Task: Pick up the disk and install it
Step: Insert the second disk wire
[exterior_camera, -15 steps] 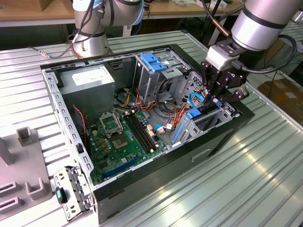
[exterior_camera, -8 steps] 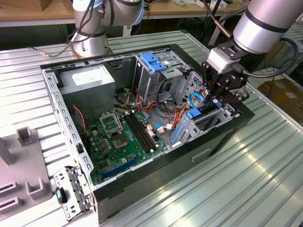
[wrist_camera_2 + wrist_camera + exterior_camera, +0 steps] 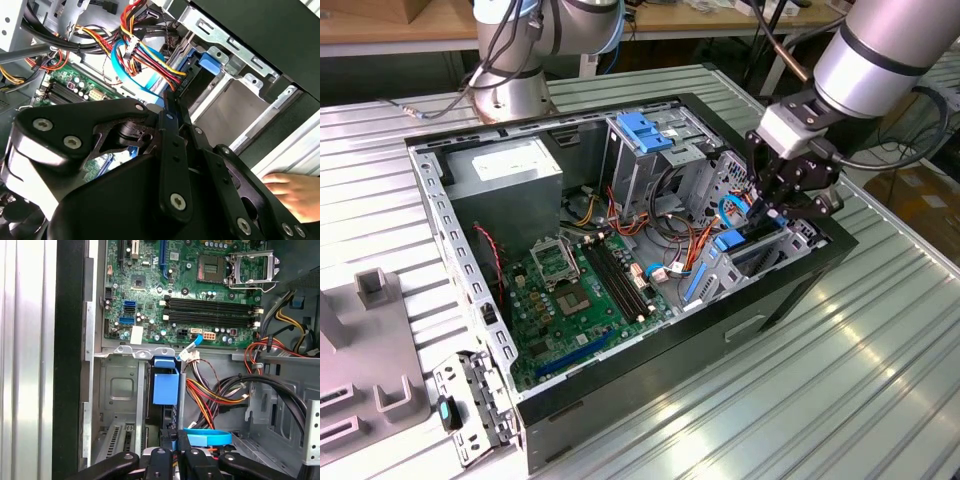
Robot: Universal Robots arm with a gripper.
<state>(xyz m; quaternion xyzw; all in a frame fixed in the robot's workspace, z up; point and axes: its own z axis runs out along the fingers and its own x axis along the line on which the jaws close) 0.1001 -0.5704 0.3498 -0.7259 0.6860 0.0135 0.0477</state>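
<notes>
Ribbed metal table (image 3: pixel 880 350) under open computer case (image 3: pixel 760 300), grey fixture (image 3: pixel 370 370)

The disk (image 3: pixel 752 252) is seen at the right of the frame in the exterior view, stood on edge and tilted inside the open case's drive bay. A dark body with bright blue plastic rails and a blue tab is shown. In the first wrist view its blue tab (image 3: pixel 165 382) is placed at lower centre. In the second wrist view the disk (image 3: pixel 200 75) is found at upper centre.
</notes>
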